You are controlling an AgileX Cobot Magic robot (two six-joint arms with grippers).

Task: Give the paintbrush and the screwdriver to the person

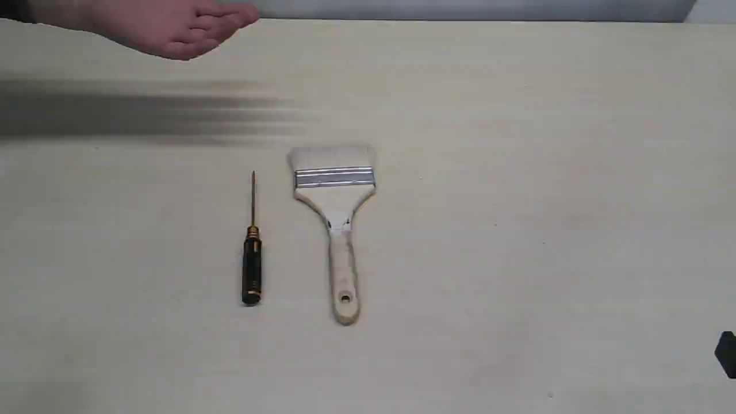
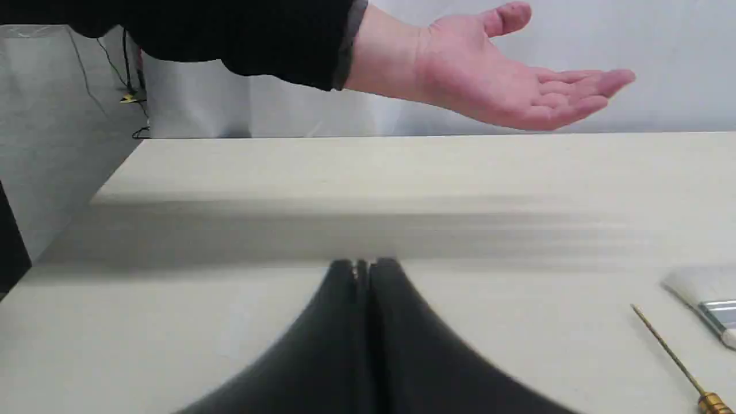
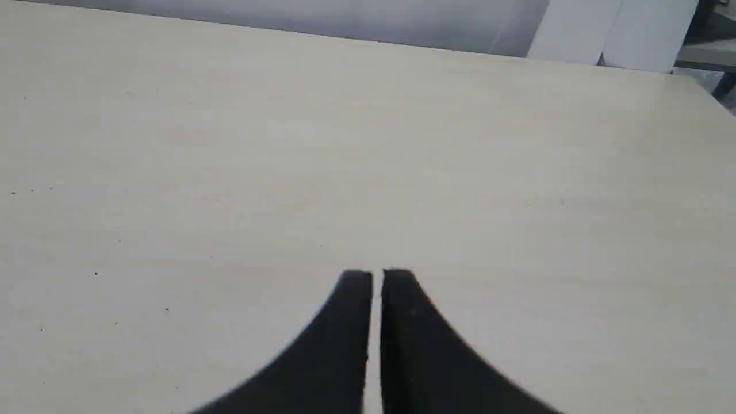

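Note:
The paintbrush [image 1: 338,224] lies flat mid-table, pale bristles toward the far edge, wooden handle with its hole pointing near. Just left of it the screwdriver [image 1: 252,247] lies parallel, black handle near, bronze shaft pointing away. The person's hand [image 1: 172,26] hovers palm-up above the far left of the table, dark sleeve at the wrist [image 2: 259,40]. My left gripper [image 2: 364,265] is shut and empty, over bare table left of the screwdriver shaft [image 2: 667,351] and the brush bristles [image 2: 704,296]. My right gripper [image 3: 376,275] is shut, empty, over bare table; only a black bit of that arm [image 1: 727,353] shows at the exterior view's right edge.
The pale wooden table [image 1: 546,201] runs to a far edge against a grey wall [image 1: 460,8]. The hand's shadow [image 1: 144,112] falls across the far left. The table's left edge [image 2: 75,221] drops to the floor, where cables [image 2: 129,95] lie.

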